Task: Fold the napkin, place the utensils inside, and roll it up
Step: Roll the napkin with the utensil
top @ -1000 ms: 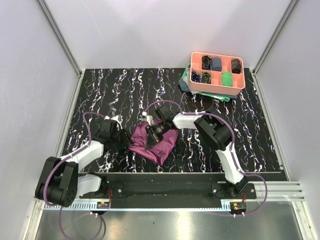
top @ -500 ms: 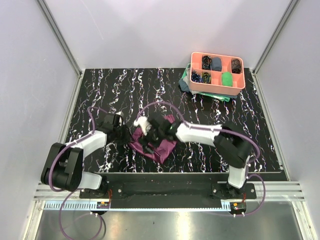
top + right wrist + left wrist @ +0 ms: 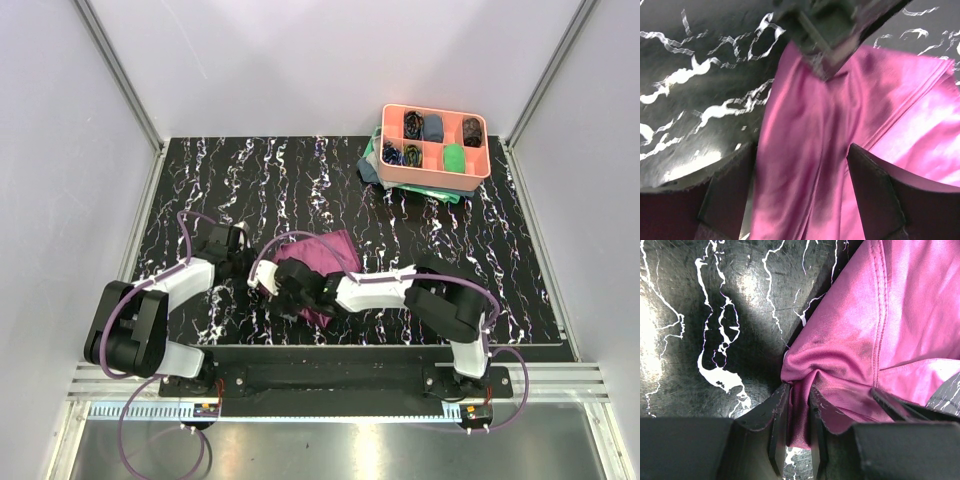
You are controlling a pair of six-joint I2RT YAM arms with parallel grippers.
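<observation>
The napkin [image 3: 325, 255], a shiny plum cloth with a stitched hem, lay crumpled at the frame's centre. Its lower part was hidden under the right gripper [image 3: 802, 195], whose fingers stood apart. The left gripper [image 3: 796, 427] pinched its corner.

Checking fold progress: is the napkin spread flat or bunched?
Bunched, not flat: the napkin is creased with overlapping layers, and the left tool pinches one gathered edge.

L end effector [image 3: 797, 396] tight, R end effector [image 3: 801, 161] wide.
</observation>
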